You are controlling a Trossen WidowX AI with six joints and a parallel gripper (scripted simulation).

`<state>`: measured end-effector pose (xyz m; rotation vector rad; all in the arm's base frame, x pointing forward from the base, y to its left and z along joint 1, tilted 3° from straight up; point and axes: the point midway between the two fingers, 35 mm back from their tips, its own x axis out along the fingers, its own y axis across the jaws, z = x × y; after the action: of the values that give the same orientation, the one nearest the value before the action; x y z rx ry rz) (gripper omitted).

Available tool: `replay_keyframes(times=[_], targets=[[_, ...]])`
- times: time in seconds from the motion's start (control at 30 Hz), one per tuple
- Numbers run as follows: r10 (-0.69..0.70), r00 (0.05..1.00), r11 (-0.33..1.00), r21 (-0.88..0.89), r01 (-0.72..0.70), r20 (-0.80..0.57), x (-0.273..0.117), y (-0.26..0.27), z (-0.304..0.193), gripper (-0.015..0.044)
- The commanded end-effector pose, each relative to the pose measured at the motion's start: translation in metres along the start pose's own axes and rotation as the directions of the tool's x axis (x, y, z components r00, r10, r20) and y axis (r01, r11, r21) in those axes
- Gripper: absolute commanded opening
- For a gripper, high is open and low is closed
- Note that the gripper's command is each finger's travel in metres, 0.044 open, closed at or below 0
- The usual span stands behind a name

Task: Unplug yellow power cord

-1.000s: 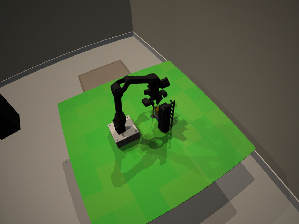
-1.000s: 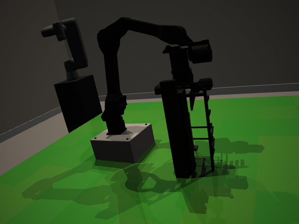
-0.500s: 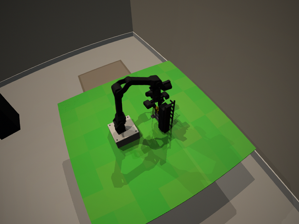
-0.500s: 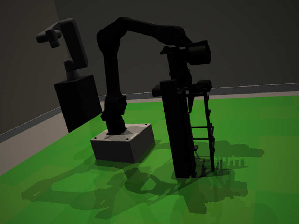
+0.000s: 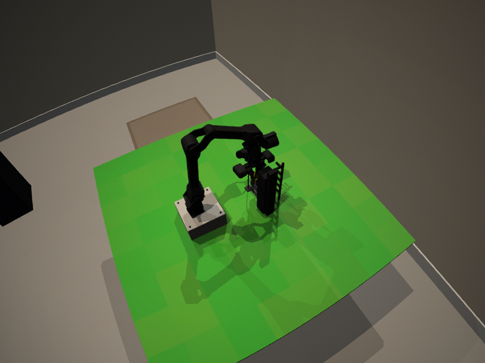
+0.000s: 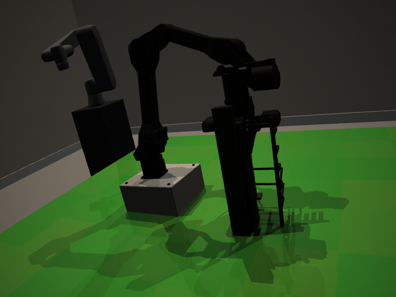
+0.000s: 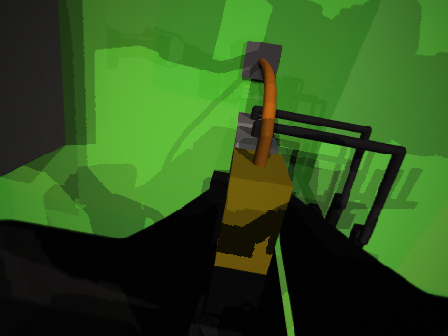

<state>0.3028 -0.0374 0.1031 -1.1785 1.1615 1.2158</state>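
Note:
The yellow plug [image 5: 255, 178] [image 7: 253, 208] sits high on the inner side of the black upright stand [image 5: 266, 191] [image 6: 226, 169]. My gripper [image 5: 255, 171] [image 6: 251, 151] [image 7: 254, 197] points down over it, one finger against each side of the plug: it is shut on the yellow plug. The orange-looking cord [image 7: 269, 101] curves from the plug's lower end to a small grey block [image 7: 270, 50] [image 5: 247, 188] near the mat. A pale grey part [image 7: 244, 129], seemingly the power strip, shows below the plug. How deep the plug is seated is hidden.
A black rack [image 5: 280, 181] [image 6: 277, 165] with thin bars stands beside the stand; two black bars [image 7: 333, 137] pass close to the cord. My arm's pale base box [image 5: 213, 211] [image 6: 150, 199] is to the left. Another arm on a black pedestal [image 6: 103, 137] stands farther back.

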Motion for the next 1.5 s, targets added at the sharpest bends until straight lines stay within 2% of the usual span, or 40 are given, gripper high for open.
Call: replay_keyframes(times=[0.0, 0.27, 1.47], targets=[[-0.002, 1.000, 1.000, 0.001, 0.002, 0.000, 0.000, 0.000, 0.000, 0.0048], [-0.002, 1.000, 1.000, 0.001, 0.002, 0.000, 0.000, 0.000, 0.000, 0.0000], [0.000, 1.000, 1.000, -0.002, 0.000, 0.006, -0.001, 0.000, 0.057, 0.0000]])
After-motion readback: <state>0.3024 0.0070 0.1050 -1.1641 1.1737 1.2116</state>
